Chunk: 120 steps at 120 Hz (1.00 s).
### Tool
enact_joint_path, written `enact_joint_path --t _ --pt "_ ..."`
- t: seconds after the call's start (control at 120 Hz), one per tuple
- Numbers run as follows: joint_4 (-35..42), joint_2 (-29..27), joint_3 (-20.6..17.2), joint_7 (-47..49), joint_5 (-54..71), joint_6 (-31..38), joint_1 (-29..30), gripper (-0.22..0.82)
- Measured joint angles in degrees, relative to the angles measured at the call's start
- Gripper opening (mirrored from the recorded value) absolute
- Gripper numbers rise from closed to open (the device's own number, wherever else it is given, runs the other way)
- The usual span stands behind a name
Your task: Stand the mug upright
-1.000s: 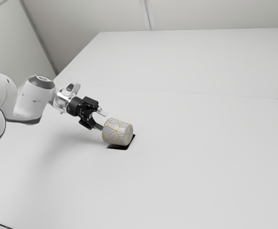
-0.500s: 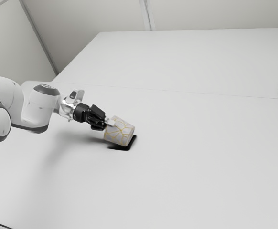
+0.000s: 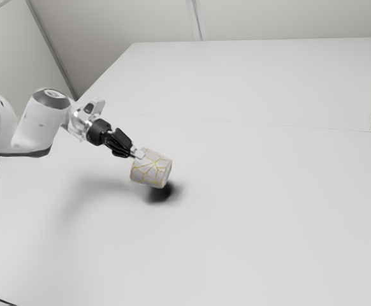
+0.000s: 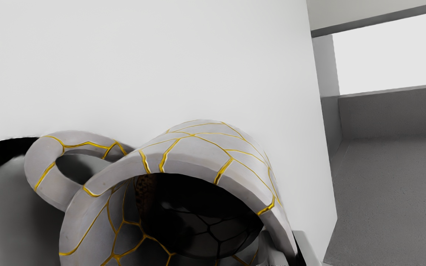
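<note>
- While my gripper (image 3: 138, 153) clasps the mug (image 3: 151, 171) by its rim (image 4: 183, 166), one finger inside, one outside, it hangs tilted over the table (image 3: 268, 217).
- Handle (image 4: 43, 166) apart from the fingers.

A broad white table (image 3: 268, 229) stands near pale walls (image 3: 287, 19), grey floor (image 4: 390, 192) beyond its edge.

The wrist view's edge crops the mug (image 4: 202, 149).
</note>
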State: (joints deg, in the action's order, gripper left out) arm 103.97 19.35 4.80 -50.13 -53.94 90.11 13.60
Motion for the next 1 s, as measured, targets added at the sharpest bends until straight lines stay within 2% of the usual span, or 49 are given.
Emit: enact_joint_path --t 0.208,0.383,0.533,0.8,0.85,1.0 --pt "-0.7 -8.9 -0.8 7.2 27.6 8.1 -5.5 -0.18" --pt "-1.1 -9.7 -2.3 14.2 45.2 14.8 -7.5 -0.18" --pt "1.0 -9.5 -2.8 19.5 53.3 20.9 -8.9 -0.18" --pt "11.9 -9.3 -3.0 26.6 57.3 31.7 -9.6 -0.16" --pt "12.7 -9.0 -3.1 27.7 57.4 32.9 -9.9 -0.11" --pt "13.5 -8.9 -3.3 30.2 57.3 35.0 -10.3 0.22"
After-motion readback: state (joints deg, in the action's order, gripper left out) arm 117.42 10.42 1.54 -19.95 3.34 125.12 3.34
